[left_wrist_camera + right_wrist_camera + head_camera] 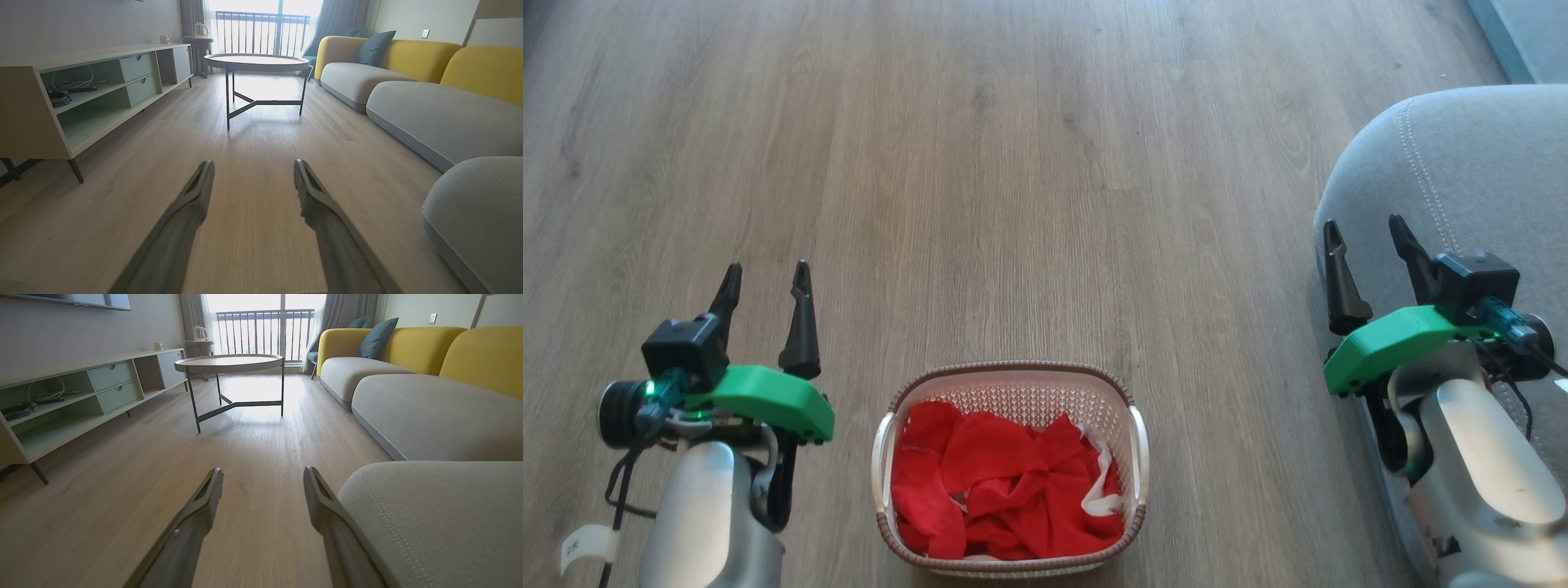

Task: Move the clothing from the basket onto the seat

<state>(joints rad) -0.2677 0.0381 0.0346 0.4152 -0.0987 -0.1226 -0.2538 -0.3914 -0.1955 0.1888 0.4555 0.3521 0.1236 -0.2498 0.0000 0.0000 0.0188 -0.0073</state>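
**A:** Which step is in hand?

**B:** The very first, I judge. All the clothing (1005, 490) lies heaped in the basket (1013, 369), which stands on the wooden floor (1013, 163), near, between the two arms. I see nothing red on the seat (1462, 163), off to the right of the basket.

**A:** And the jaws?

**B:** The left gripper (768, 273) hangs left of the basket, its jaws spread wide and holding nothing. The right gripper (1364, 224) hangs over the seat's left edge, its jaws spread and empty too.

**A:** So what does the next move call for?

**B:** One arm has to swing inward and dip into the basket. It should pinch a fold near the top of the heap, lift it clear of the rim and carry it right. The right arm is already by the seat, so it looks the handier one.

**A:** Anything in the way?

**B:** Mostly the basket itself: its walls and side handles crowd the reach. The garments look tangled, so one pull may drag others along or tip the light basket. The floor between basket and seat is bare.

**A:** And farther off?

**B:** A round coffee table (229, 363) in the middle, a low cabinet (81, 94) at the far left, and a yellow-backed sofa (429, 412) along the right. All are well apart from the work.
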